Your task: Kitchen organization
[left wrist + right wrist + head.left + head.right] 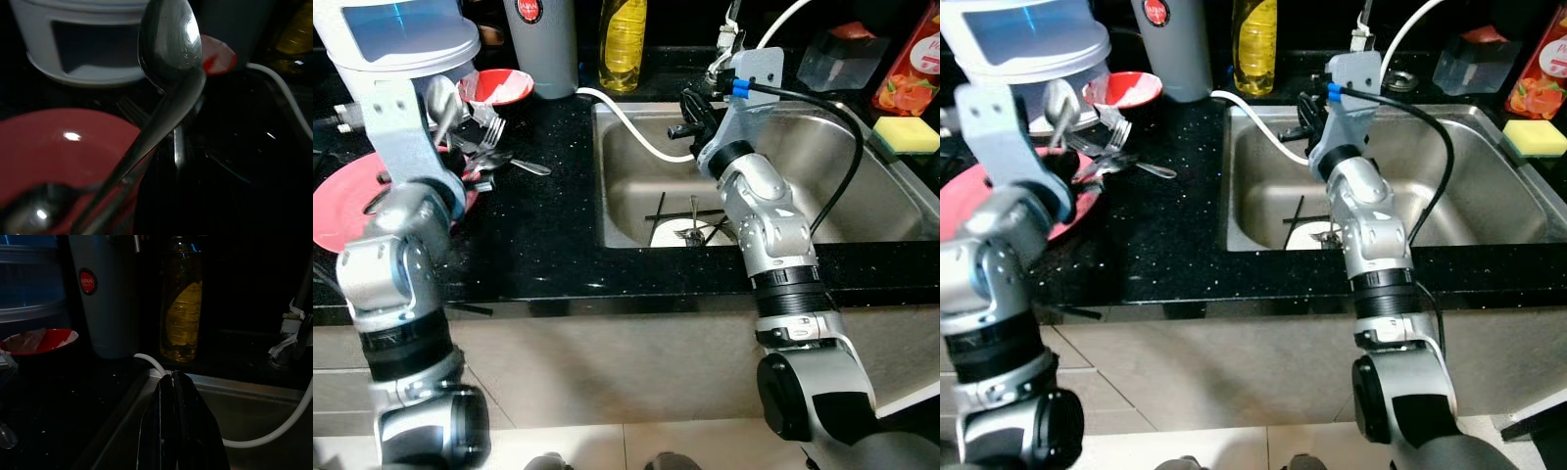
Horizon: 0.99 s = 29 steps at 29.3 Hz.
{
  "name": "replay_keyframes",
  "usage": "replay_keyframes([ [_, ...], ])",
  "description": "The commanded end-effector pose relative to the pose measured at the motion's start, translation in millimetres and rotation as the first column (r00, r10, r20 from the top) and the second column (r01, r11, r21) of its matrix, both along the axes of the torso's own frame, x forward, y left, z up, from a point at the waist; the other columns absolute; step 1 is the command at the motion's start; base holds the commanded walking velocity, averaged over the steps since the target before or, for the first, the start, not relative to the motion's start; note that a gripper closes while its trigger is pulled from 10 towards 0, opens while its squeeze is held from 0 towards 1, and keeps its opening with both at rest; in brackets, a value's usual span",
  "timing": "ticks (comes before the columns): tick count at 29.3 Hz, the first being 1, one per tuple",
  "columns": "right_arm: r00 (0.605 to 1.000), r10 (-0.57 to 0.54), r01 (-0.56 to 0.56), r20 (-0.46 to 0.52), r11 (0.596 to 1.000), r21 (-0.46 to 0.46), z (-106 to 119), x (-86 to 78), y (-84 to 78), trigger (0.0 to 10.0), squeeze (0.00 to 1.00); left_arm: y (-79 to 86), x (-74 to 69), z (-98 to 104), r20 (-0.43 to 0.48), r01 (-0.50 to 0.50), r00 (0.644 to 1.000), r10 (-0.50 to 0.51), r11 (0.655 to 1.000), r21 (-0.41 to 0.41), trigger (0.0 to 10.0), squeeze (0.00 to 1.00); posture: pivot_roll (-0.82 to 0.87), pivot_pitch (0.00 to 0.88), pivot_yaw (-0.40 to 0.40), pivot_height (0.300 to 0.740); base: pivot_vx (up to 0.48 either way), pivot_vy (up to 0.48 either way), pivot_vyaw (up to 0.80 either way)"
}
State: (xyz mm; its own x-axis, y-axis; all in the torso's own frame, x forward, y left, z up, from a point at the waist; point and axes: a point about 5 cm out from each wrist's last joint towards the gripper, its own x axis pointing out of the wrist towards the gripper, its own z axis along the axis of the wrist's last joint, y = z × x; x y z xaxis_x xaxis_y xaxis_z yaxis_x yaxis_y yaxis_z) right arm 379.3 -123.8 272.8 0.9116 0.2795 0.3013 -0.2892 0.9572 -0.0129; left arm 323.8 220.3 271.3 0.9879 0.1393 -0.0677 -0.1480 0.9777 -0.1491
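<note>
Left gripper [443,117] clamped on shiny steel spoon [168,54] over red plate [342,211], counter's left edge.
Spoon's long axis upright, bowl up; right gripper [176,396] fingers together over steel sink [862,166].

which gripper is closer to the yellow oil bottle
Right. The right gripper hovers over the sink's back left corner, just in front of the yellow oil bottle. The left gripper, holding a spoon, sits over the red plate at the counter's far left.
</note>
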Motion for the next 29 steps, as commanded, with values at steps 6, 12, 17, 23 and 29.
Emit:
replay_keyframes([
  [6, 1.000, -0.023, 0.024, 0.016, 1.000, -0.015, 4.0, -3.5, -7.4, 10.0, 0.00, -6.8, 14.8, 23.8, 0.119, 0.125, 0.983, -0.137, 0.987, 0.103, 10.0, 0.00, 0.07, 0.016, 0.004, 0.740, 0.000, 0.000, 0.00],
  [12, 0.999, -0.042, 0.042, 0.020, 0.999, -0.014, 4.3, -3.0, -13.1, 10.0, 0.00, -45.0, 11.9, 47.9, 0.202, 0.347, 0.890, -0.409, 0.894, 0.282, 10.0, 0.00, 0.08, 0.011, 0.008, 0.740, 0.000, 0.000, 0.00],
  [17, 0.998, -0.049, 0.049, 0.031, 0.999, 0.001, 4.4, -5.9, -9.7, 10.0, 0.00, -76.3, 37.4, 17.9, 0.037, 0.537, 0.831, -0.555, 0.818, 0.206, 10.0, 0.00, 0.04, 0.009, 0.055, 0.740, 0.000, 0.000, 0.00],
  [23, 0.993, -0.112, 0.112, 0.034, 0.994, 0.018, 3.6, -12.1, -26.9, 10.0, 0.00, -111.3, 54.6, -24.8, -0.085, 0.600, 0.799, -0.595, 0.800, 0.034, 10.0, 0.00, 0.01, 0.018, 0.083, 0.740, 0.000, 0.000, 0.00],
  [29, 0.991, -0.129, 0.129, 0.021, 0.992, 0.009, -0.1, -13.5, -29.7, 10.0, 0.00, -152.7, 50.7, -43.4, -0.089, 0.695, 0.715, -0.693, 0.719, -0.011, 10.0, 1.00, 0.00, 0.025, 0.076, 0.740, 0.000, 0.000, 0.00],
])
